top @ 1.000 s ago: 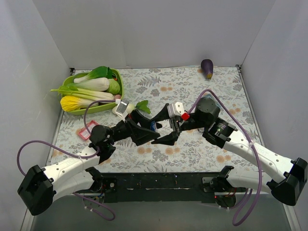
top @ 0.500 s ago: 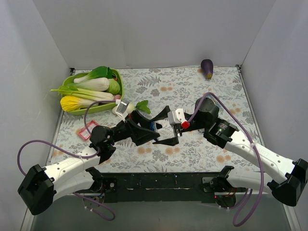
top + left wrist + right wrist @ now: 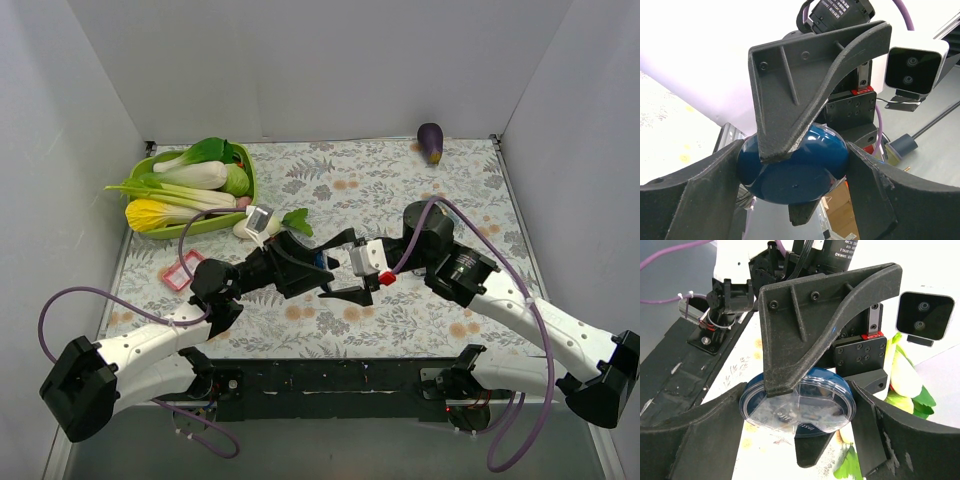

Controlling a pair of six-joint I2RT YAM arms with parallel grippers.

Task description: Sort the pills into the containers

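right gripper (image 3: 797, 401) has rolled in place; it and left gripper (image 3: 792, 167) both pinch the blue case (image 3: 800, 177). opposed pulling could pop it apart, spilling the contents.

blue dish (image 3: 790, 182): round, dark blue base, clear lid on; lifted off the bench (image 3: 400, 190), tipped on edge, mid-scene, pinched between left hand (image 3: 795, 165) and right hand (image 3: 797, 410)
pink tray (image 3: 181, 270): rectangular, flat on bench, left side, well apart from dish
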